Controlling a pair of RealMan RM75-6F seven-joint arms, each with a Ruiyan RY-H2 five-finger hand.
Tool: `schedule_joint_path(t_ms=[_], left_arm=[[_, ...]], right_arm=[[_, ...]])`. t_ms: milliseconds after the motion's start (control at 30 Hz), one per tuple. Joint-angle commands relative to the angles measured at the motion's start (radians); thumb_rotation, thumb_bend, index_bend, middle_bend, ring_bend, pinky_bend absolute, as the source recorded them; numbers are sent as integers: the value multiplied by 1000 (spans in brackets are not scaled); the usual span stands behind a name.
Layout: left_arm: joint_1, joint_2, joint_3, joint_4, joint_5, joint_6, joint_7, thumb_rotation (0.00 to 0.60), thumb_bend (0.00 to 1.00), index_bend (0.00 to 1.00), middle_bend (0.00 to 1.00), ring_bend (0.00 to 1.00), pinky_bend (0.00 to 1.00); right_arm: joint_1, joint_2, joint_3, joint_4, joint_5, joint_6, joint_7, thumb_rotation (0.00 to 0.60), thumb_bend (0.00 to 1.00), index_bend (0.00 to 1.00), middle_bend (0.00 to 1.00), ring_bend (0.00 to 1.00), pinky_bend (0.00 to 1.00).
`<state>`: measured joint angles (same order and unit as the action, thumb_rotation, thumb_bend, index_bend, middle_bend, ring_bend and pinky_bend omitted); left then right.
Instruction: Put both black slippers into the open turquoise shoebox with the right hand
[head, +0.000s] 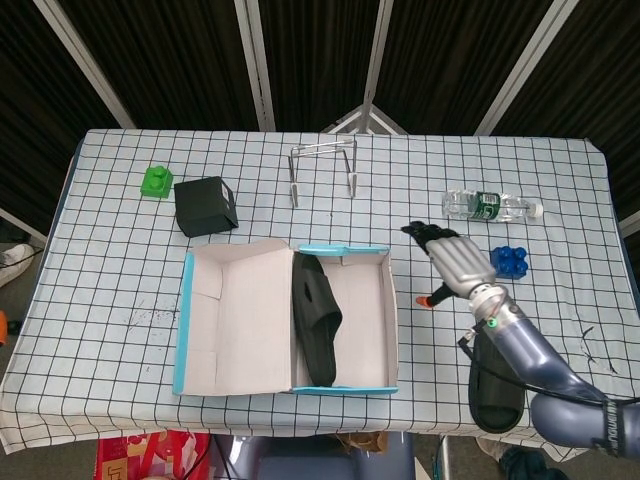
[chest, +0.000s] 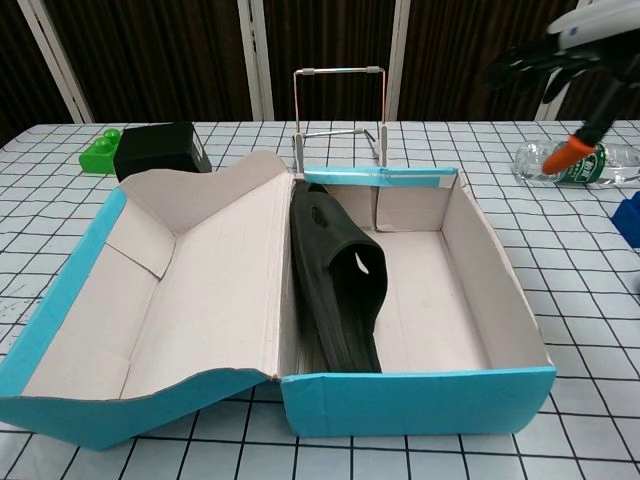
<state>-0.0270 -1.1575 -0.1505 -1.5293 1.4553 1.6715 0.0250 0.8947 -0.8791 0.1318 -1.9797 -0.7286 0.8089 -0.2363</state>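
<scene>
Turquoise cardboard frames the shoebox (head: 340, 385), which lies open near the front edge of the checked surface (head: 120, 260), its lid folded out flat to the left so the tray can be reached from above and from the right. One black slipper (head: 315, 320) is already inside, propped on its edge against the tray's left wall — a position that leaves most of the floor free for its mate. The second slipper (head: 497, 385) lies on the surface well to the right of the box, near the front edge, partly hidden by the right arm.

The right hand (head: 452, 262) hangs in the air between box and second slipper, fingers spread and holding nothing, its orange-tipped thumb pointing down; in the chest view it shows only at the top right corner (chest: 560, 60). The left hand is not visible in either view.

Half the task looks done. The next move would likely be a reach down and back toward the remaining slipper, which calls for a grip along its side or strap — the low, flat sole gives little else to catch.
</scene>
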Motion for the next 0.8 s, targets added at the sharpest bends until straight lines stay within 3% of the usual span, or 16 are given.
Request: schedule_joint_path(t_ms=[33, 233, 367, 800], left_arm=[[4, 4, -4, 3, -9, 2, -14, 600, 643, 230, 54, 28, 97], [6, 15, -12, 7, -29, -9, -43, 600, 643, 230, 54, 28, 97], [6, 19, -14, 9, -36, -16, -56, 600, 643, 230, 54, 28, 97], [16, 32, -15, 6, -36, -7, -90, 600, 643, 230, 55, 28, 97]], right_arm=[[-119, 85, -51, -45, -102, 57, 54, 600, 124, 92, 69, 88, 137], [-326, 120, -163, -38, -316, 176, 125, 600, 125, 91, 68, 88, 137], [-424, 111, -221, -19, -388, 248, 133, 600, 125, 92, 67, 88, 137], [-632, 55, -296, 24, -575, 425, 191, 600, 125, 89, 57, 88, 137]])
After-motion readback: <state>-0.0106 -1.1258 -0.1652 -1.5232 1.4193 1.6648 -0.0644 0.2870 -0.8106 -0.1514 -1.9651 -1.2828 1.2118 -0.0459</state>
